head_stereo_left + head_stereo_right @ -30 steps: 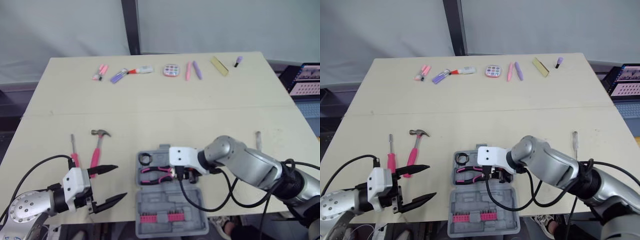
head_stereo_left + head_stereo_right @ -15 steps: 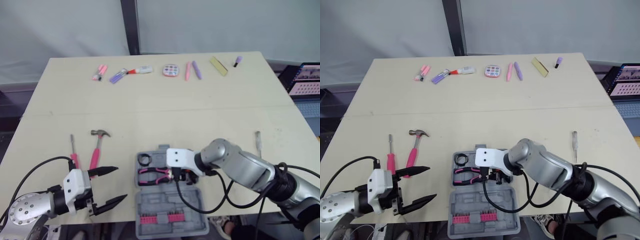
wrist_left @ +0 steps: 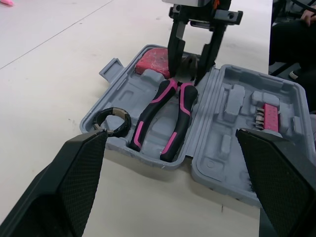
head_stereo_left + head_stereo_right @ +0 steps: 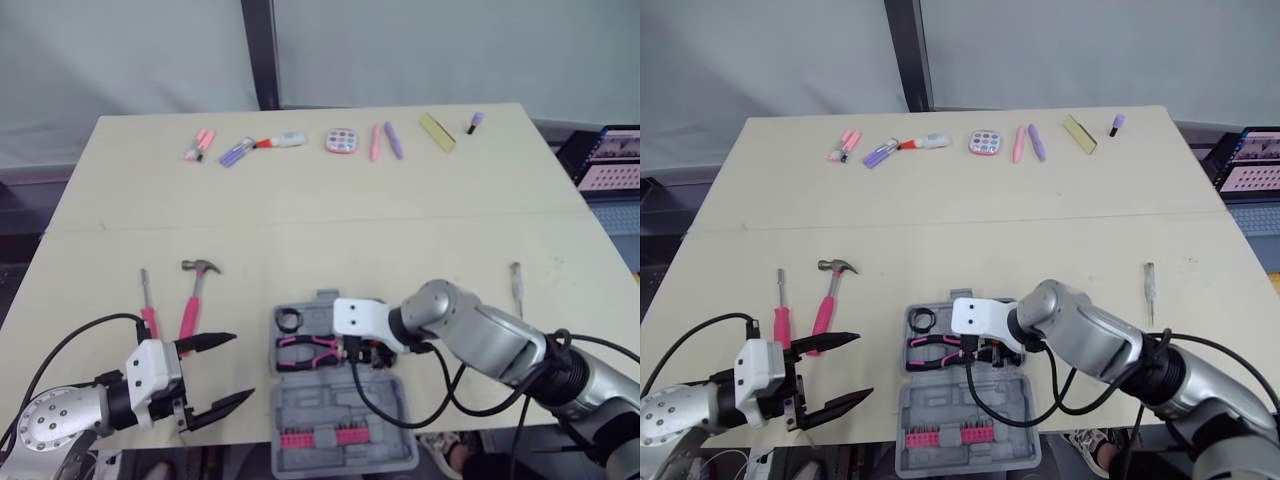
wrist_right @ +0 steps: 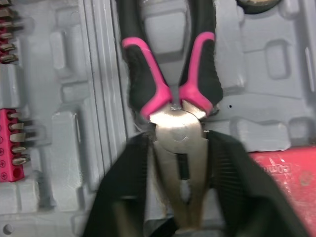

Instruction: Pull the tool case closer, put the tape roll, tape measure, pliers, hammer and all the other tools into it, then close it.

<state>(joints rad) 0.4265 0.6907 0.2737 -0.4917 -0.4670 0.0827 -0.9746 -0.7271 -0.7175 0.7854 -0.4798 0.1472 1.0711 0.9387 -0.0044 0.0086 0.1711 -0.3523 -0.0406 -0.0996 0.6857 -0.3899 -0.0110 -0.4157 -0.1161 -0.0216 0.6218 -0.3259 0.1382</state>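
Note:
The grey tool case (image 4: 345, 405) lies open at the table's front edge. In its far half lie the tape roll (image 4: 290, 319), the pink-and-black pliers (image 4: 308, 349) and a red tape measure (image 3: 154, 61). My right gripper (image 4: 362, 350) points down into the case, with its fingers (image 5: 126, 182) on both sides of the pliers' metal head (image 5: 178, 148), partly open. The hammer (image 4: 195, 295) and a pink screwdriver (image 4: 148, 305) lie on the table left of the case. Just in front of them my left gripper (image 4: 240, 365) hovers open, holding nothing. A thin screwdriver (image 4: 516, 278) lies right of the case.
A strip of screwdriver bits (image 4: 320, 437) sits in the case's near half. Along the far edge lie small items: pink clips (image 4: 200, 145), a purple marker (image 4: 238, 152), a round keypad (image 4: 342, 141), pens (image 4: 385, 141) and a yellow block (image 4: 437, 131). A laptop (image 4: 610, 160) stands off the table's right.
My right gripper has shifted slightly left over the case, with the pliers staying flat in their slot. The left gripper has barely moved.

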